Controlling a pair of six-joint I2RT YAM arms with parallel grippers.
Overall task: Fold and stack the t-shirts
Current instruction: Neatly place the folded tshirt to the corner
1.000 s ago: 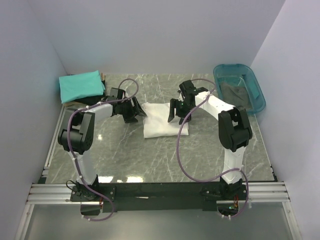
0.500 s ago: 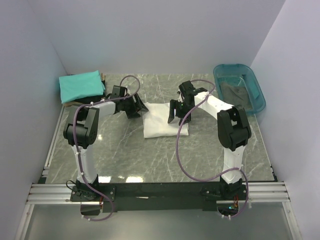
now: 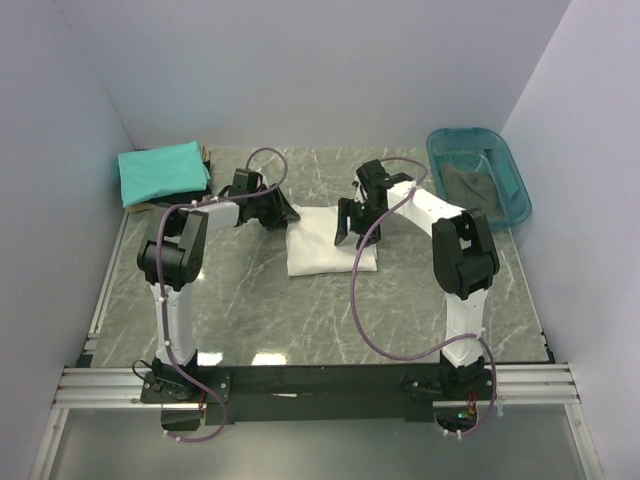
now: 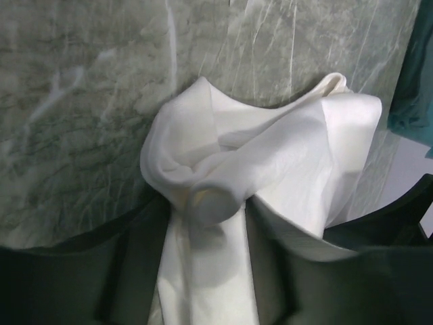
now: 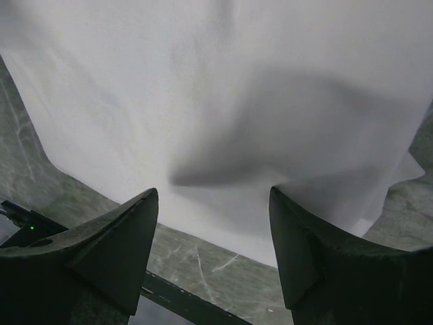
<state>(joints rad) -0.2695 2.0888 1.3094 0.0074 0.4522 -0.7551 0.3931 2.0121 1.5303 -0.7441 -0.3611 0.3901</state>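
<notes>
The marble table (image 3: 250, 310) bears a white t-shirt (image 3: 320, 248) centrally, a teal t-shirt (image 3: 160, 170) far left, a tub (image 3: 514, 182) far right.

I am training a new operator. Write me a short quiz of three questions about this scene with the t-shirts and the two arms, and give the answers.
1. True or false: the folded teal t-shirt lies inside the blue tub.
2. Fill in: the jaws of the right gripper stand ____ over the white t-shirt.
3. Which has white cloth bunched between its fingers? A) left gripper B) right gripper C) neither

Key: 1 false; 2 open; 3 A.
</notes>
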